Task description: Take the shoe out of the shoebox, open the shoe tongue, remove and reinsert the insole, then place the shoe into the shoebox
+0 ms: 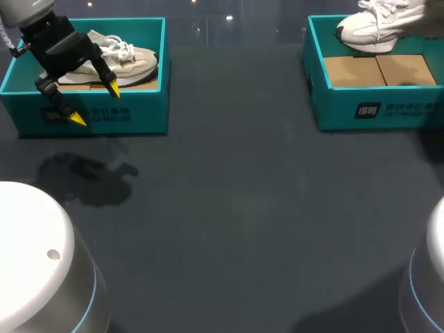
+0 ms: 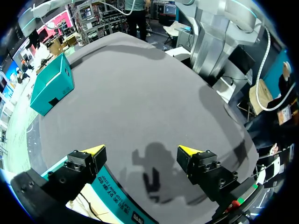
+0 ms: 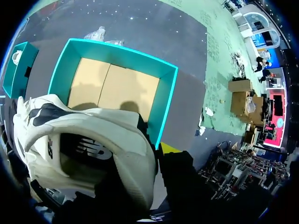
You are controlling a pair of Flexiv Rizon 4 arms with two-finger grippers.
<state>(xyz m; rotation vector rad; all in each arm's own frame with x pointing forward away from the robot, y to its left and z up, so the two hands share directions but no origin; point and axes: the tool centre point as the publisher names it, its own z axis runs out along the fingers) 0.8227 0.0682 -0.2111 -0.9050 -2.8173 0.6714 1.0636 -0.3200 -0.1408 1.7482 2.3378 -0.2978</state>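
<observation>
White shoe (image 1: 378, 24) is up in the air, right above the right shoebox (image 1: 374, 111), toward its back wall. It's well clear of the cardboard floor. The shoe's long axis runs along the box's long side, toe pointing toward the box's inner end. That's the line that counts: straight down and it's back inside.

The right pincer (image 3: 159, 154) looks clamped on the heel wall. One yellow tip shows outside it and the other is hidden in the collar. The shoe itself is cream-white mesh with dark side trim and white laces, its opening gaping.

Far across the counter (image 1: 243, 208) from that box, the left pincer (image 1: 96, 104) hangs with tips spread and nothing held, over a second box (image 1: 139, 114) holding a beige shoe (image 1: 132, 59). The right arm is the one farther back.
</observation>
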